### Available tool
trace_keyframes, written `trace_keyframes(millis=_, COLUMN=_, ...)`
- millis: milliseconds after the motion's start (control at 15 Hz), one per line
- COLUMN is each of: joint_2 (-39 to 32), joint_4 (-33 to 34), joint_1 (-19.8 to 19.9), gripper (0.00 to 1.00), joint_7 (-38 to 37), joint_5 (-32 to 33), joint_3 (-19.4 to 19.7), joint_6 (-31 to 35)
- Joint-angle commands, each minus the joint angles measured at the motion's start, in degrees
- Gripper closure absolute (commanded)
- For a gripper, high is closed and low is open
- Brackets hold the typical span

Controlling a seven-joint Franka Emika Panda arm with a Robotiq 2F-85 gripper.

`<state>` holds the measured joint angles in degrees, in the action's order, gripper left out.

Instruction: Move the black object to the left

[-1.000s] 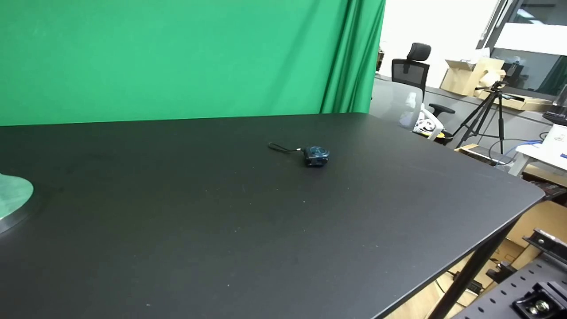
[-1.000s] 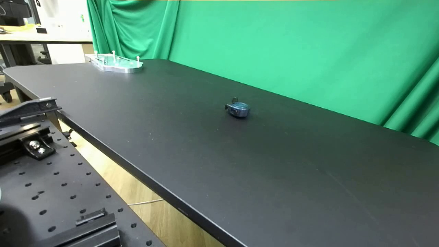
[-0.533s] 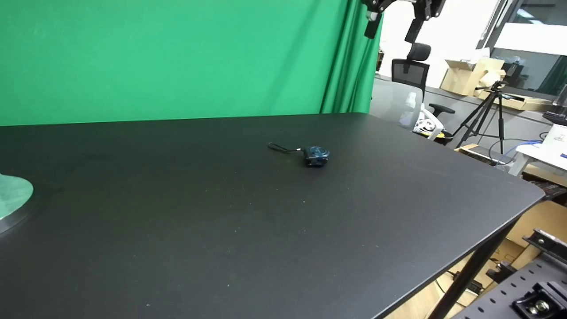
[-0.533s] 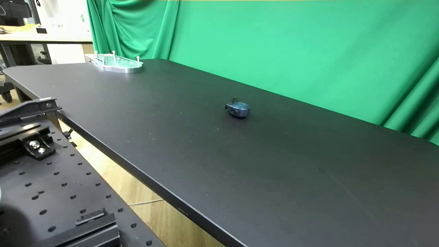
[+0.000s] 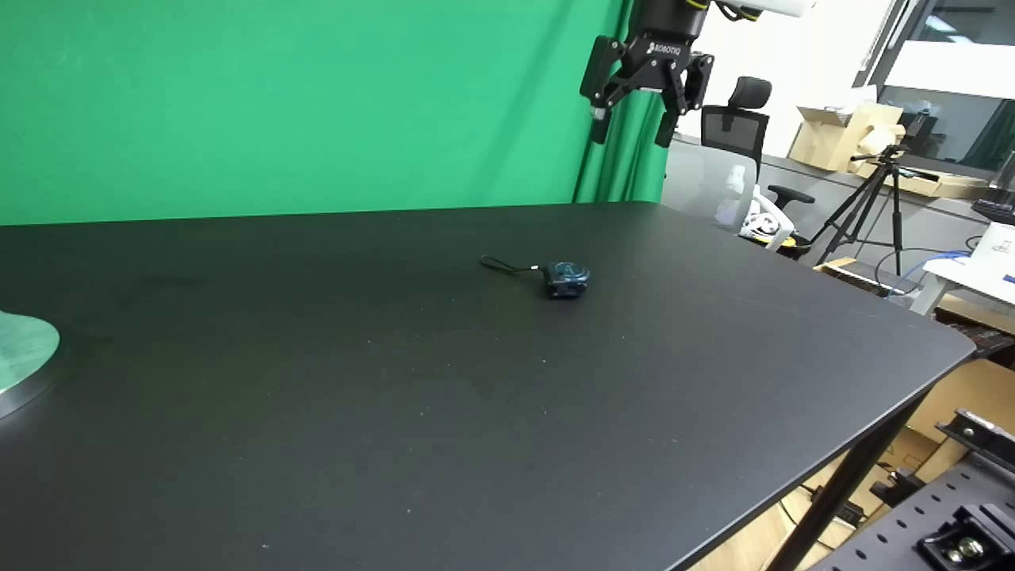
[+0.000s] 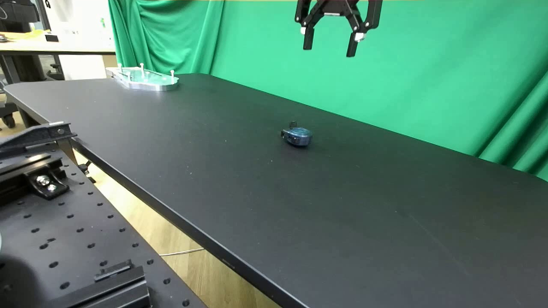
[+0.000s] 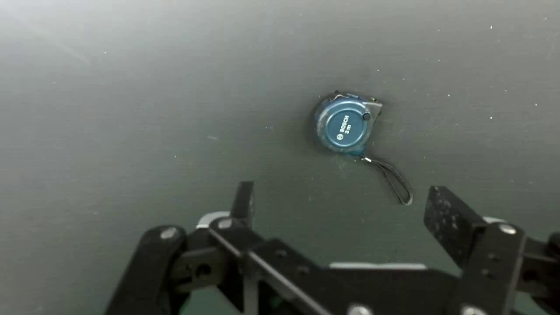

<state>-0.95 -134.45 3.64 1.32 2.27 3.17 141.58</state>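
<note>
The black object is a small dark blue-black tape measure with a thin black strap loop. It lies flat on the black table, in an exterior view (image 5: 565, 279) and also in an exterior view (image 6: 297, 137). In the wrist view its round blue face (image 7: 345, 127) points up, with the strap running to the lower right. My gripper is open and empty, high above the table. It shows at the upper right in an exterior view (image 5: 631, 140), at the top in an exterior view (image 6: 329, 51), and in the wrist view (image 7: 341, 190), where the tape measure appears beyond the fingertips.
A clear plate with short posts stands at the table's far end in an exterior view (image 6: 147, 83); its rounded edge shows at the left in an exterior view (image 5: 32, 388). A perforated metal board (image 6: 85, 248) lies beside the table's edge. A green curtain (image 5: 317, 103) hangs behind.
The gripper has come into view from the top in both exterior views, moving down and, in an exterior view, leftward. The tape measure has not moved.
</note>
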Motion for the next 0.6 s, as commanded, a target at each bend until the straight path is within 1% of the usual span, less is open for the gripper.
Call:
trace_keyframes(millis=0, joint_2=-6.1, joint_4=4.3, joint_1=-0.7, gripper=0.00, joint_7=0.3, joint_5=-1.9, joint_3=-0.6, joint_6=-0.8)
trace_keyframes(millis=67, joint_2=-3.4, joint_4=1.7, joint_1=-0.4, gripper=0.00, joint_7=0.0, joint_5=-0.5, joint_3=-0.3, joint_6=-0.2)
trace_keyframes(millis=200, joint_2=-4.9, joint_4=1.9, joint_1=-0.5, gripper=0.00, joint_7=0.0, joint_5=-0.6, joint_3=-0.4, joint_6=0.2)
trace_keyframes(millis=400, joint_2=-4.6, joint_4=1.9, joint_1=-0.5, gripper=0.00, joint_7=0.1, joint_5=-0.6, joint_3=-0.4, joint_6=0.2)
trace_keyframes(millis=533, joint_2=-5.4, joint_4=1.6, joint_1=-0.8, gripper=0.00, joint_7=-2.0, joint_5=0.1, joint_3=-0.4, joint_6=1.4)
